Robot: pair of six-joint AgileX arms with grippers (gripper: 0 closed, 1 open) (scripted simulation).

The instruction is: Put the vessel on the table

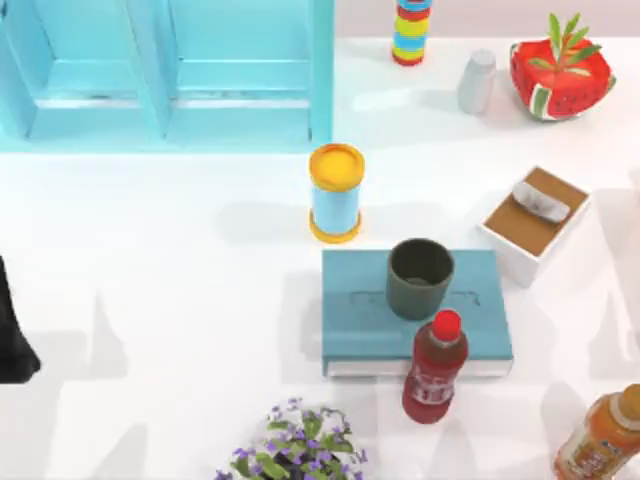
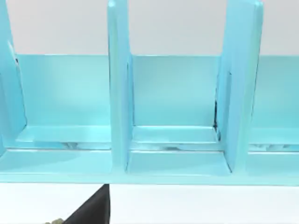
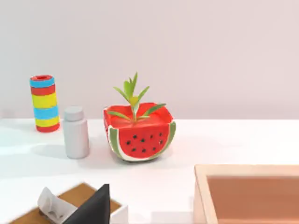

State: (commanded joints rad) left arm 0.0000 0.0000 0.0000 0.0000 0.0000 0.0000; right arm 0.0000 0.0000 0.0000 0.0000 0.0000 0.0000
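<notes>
Vessel: the dark olive cup [image 1: 420, 278] stands upright on the teal book [image 1: 355, 310], on the book's far half, about midway between its left and right ends. It is not yet on the table [image 1: 170, 260].
Landmark: all places below are given from the book.
Left arm: a dark piece of it [image 1: 15, 330] sits at the table's left edge, well apart from the book; I cannot tell whether its claw is open or closed. Its wrist camera faces the light-blue shelf unit [image 2: 177, 116].
Right arm: a dark finger tip [image 3: 93, 207] pokes into its wrist view, facing the watermelon planter [image 3: 140, 135]; the claw's state cannot be told there either.
Step in hand (judgement): reach and grasp, not yet begun. The right arm looks the nearer choice.
How to do it well (judgement): come down from above and close across the cup's wall, lift clear of the book, then set down on bare white to the book's left.
In the way: the red-capped bottle [image 1: 436, 368] stands at the book's near edge, just beside the cup; the blue can with yellow lid [image 1: 336, 192] is near the book's far left corner.
Other things: the open box [image 1: 535, 222] right of the book, the orange bottle [image 1: 600, 435], purple flowers [image 1: 292, 442], grey shaker [image 3: 75, 132] and striped cylinder [image 3: 44, 103] well beyond.
</notes>
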